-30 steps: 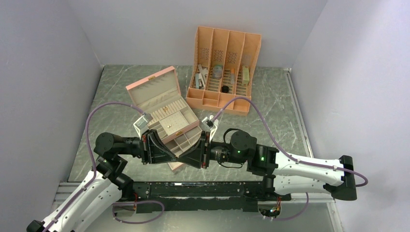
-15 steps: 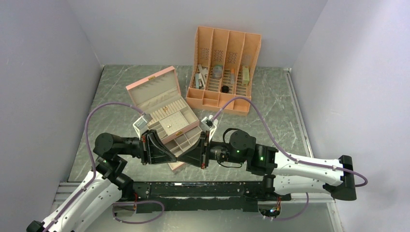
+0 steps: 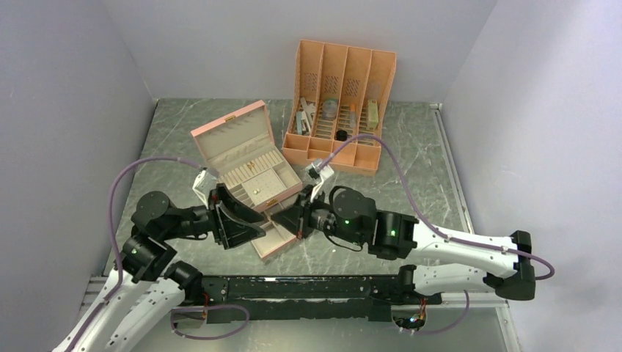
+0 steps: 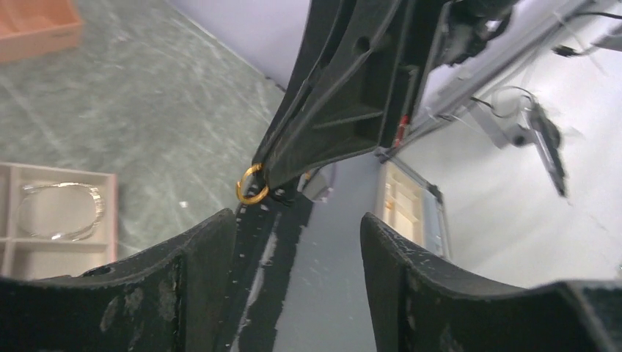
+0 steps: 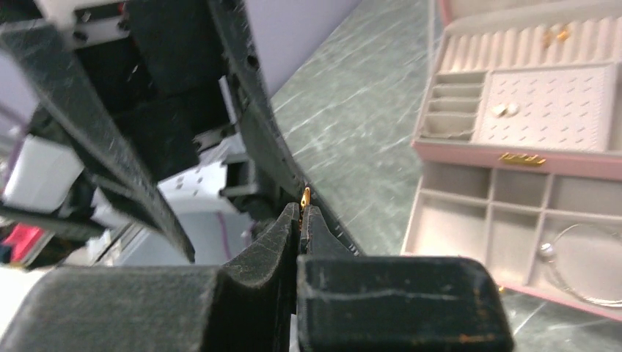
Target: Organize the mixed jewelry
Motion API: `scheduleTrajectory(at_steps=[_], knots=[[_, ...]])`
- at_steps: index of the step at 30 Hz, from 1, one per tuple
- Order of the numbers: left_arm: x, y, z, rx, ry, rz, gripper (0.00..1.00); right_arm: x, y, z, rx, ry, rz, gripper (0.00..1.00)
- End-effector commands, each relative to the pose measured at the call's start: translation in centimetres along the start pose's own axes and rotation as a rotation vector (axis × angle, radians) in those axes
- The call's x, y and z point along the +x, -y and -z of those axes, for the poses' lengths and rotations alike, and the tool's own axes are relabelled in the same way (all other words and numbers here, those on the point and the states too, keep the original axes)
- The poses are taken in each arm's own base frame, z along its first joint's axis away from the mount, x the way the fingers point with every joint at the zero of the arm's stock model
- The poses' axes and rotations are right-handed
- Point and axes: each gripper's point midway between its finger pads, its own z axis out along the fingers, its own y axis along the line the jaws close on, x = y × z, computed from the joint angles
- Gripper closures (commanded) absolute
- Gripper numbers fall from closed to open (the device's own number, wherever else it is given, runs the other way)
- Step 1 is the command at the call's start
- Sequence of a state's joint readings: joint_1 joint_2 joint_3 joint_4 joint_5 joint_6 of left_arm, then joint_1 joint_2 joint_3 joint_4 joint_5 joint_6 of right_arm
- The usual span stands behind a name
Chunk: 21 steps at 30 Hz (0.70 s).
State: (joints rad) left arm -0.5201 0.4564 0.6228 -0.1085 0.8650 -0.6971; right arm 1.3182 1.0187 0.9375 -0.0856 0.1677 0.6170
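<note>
Table point(image 3: 418, 169), grey and marbled, carrying an orange slotted organizer point(image 3: 341, 66) at the rear and an open pink jewelry box point(image 3: 227, 121) left of centre, its lower drawer point(image 3: 273, 242) pulled out toward the arms. Neither has shifted since a second ago.

Both arms have moved a little farther from their bases, and now meet over the drawer rather than in front of it.

The left end effector point(image 4: 297, 220), fingers together a second ago, now has them well apart and holds nothing. The right end effector point(image 5: 299, 213) is fully closed, tips pinching a gold ring point(image 4: 252, 185). The ring hangs in the air just above the gap between the left fingers, touching only the right tips. In the right wrist view it shows edge-on as a thin gold sliver.

Inside the box, two gold earrings point(image 5: 554, 33) sit in the ring rolls and a pair of studs point(image 5: 505, 110) on the dotted pad.
</note>
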Motion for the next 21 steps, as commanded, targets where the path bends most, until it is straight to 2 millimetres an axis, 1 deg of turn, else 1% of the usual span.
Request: scheduleTrajectory(at_steps=[1, 3, 4, 8, 11, 13, 15, 17, 21], knots=[[-0.6, -3.1, 1.6, -0.253, 0.039, -0.067, 0.30, -2.9, 3.5, -1.0, 0.242, 0.063, 0.111, 1.00], [-1.0, -4.0, 2.3, -0.336, 0.055, -0.071, 0.29, -3.5, 4.1, -2.0, 0.282, 0.057, 0.143, 1.00], [-1.3, -4.1, 2.6, -0.359, 0.063, -0.080, 0.29, -3.7, 4.5, -2.5, 0.305, 0.052, 0.162, 1.00], [-2.5, -4.7, 4.0, -0.463, 0.118, -0.112, 0.28, -4.8, 6.6, -4.8, 0.373, 0.045, 0.235, 1.00], [-3.3, -5.7, 5.3, -0.570, 0.162, -0.128, 0.27, -5.5, 8.4, -6.6, 0.391, 0.027, 0.263, 1.00], [-3.9, -7.0, 6.6, -0.676, 0.201, -0.120, 0.26, -5.7, 9.5, -7.7, 0.396, 0.014, 0.274, 1.00], [-3.9, -8.1, 7.6, -0.760, 0.222, -0.102, 0.25, -5.6, 10.8, -8.9, 0.410, -0.001, 0.297, 1.00], [-4.0, -8.6, 8.0, -0.788, 0.240, -0.103, 0.24, -5.5, 12.2, -10.0, 0.439, -0.012, 0.325, 1.00], [-4.0, -9.2, 8.0, -0.800, 0.256, -0.110, 0.25, -5.2, 14.9, -12.5, 0.472, -0.038, 0.371, 1.00]])
